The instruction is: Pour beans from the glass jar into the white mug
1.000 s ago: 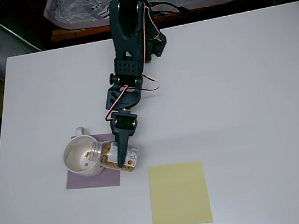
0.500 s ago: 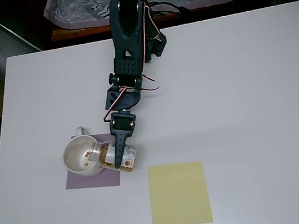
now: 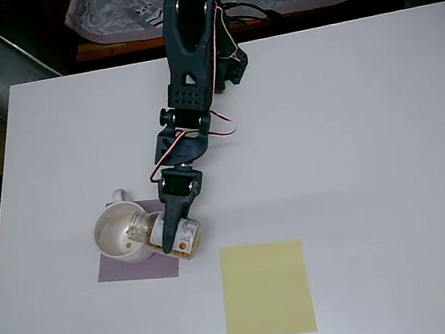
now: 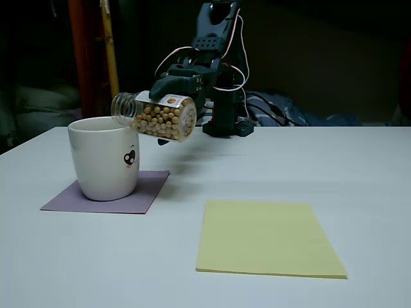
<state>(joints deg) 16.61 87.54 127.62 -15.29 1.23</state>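
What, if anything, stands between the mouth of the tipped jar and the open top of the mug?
Nothing visible does. The gripper holds the jar on its side, its mouth just above the mug rim, with clear air between them.

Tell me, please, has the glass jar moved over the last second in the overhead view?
Yes. The glass jar has slid left, so its mouth now reaches farther over the white mug, which stays on the purple mat.
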